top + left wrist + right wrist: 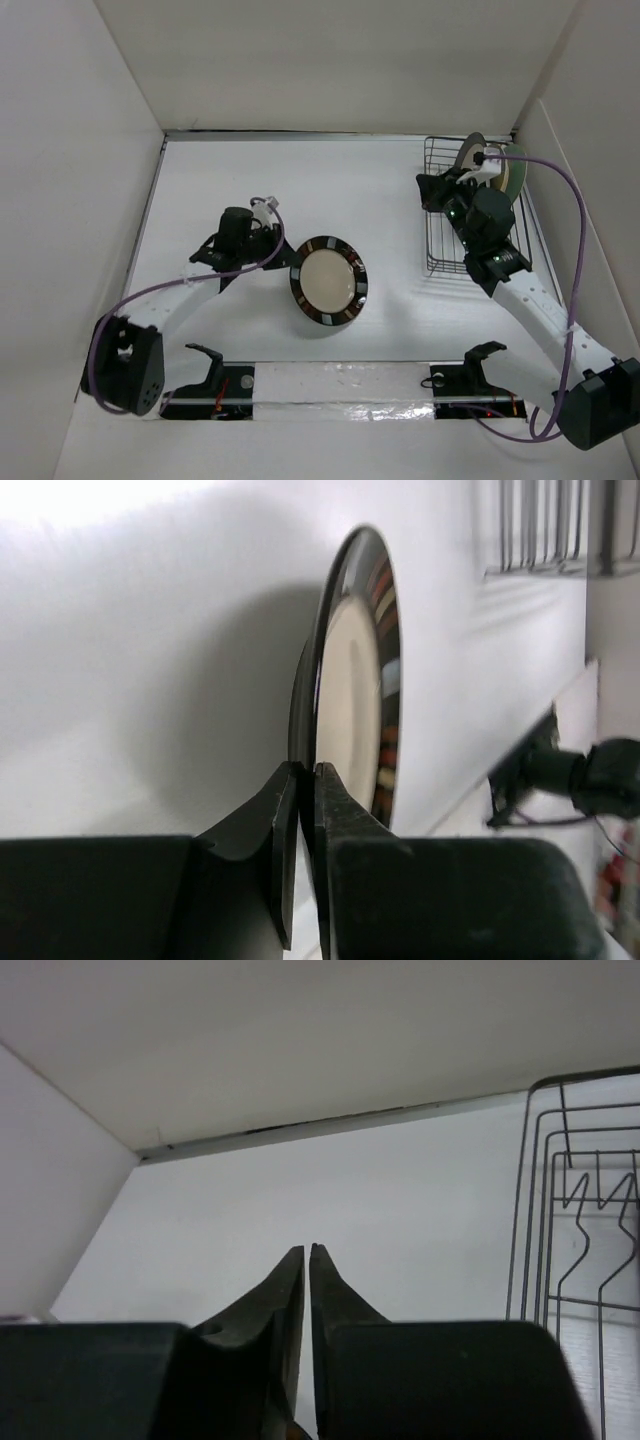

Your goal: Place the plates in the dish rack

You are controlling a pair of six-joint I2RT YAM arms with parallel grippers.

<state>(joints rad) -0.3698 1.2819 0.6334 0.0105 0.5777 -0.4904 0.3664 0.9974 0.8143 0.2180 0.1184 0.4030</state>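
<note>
Top view: striped plate (328, 280) is held tilted over the table (230, 170), roughly centre, well apart from the rack (440, 262). Rim is dark with pale bars; the well is cream.

Left hand (282, 258) sits at the plate's left rim. Left wrist view: the hand (307, 770) is narrow, with only a thin slit between the fingers (250, 840). The plate (350, 710) is seen almost edge-on, and its near rim runs into that slit. One finger lies on the table side of the rim, the other over the plate's upper face. Read as a pinch on the rim. The held rim is lifted off the table.

Right hand (432, 188) is at the rack's left side, near its far end. Right wrist view: the hand (306, 1252) is drawn together to a hairline gap with nothing between the fingers. It points toward the back wall (300, 1030). The rack (560, 1210) wires stand just to its right, not touching.

Rack stands at the table's right side, its long axis running near to far. Three plates stand on edge at its far end: a dark plate (472, 150) and, just right of it, a pale plate and a green plate (514, 172). The right arm partly covers them, so their slots cannot be told. The rack's near half shows bare wire.
</note>
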